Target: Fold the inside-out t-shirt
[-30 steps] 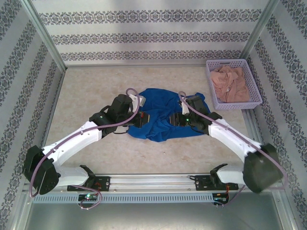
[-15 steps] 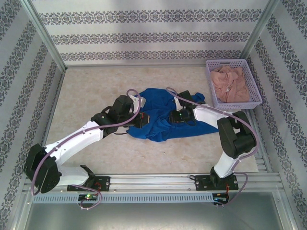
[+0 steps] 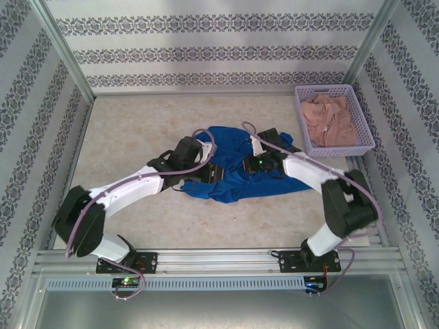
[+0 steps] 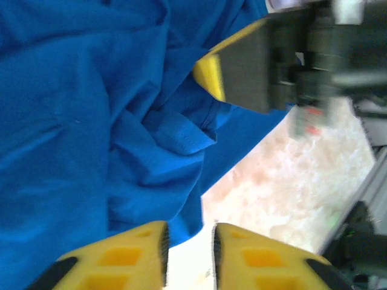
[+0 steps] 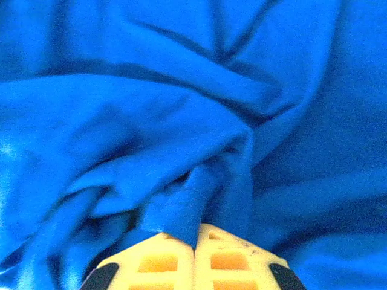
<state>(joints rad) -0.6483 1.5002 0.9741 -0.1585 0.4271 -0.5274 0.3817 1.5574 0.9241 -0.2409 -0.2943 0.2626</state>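
As the right gripper (image 5: 194,241) pinches the t-shirt (image 5: 181,121), the left gripper (image 4: 188,248) gapes.

Lab test booth; wallpapered panels (image 3: 206,51); aluminium frame (image 3: 219,256)

Got 1 lavender basket (image 3: 324,88) parked at the far right corner of the beige table (image 3: 137,130). Stuffed full with a crumpled pinkish-beige garment (image 3: 332,120).
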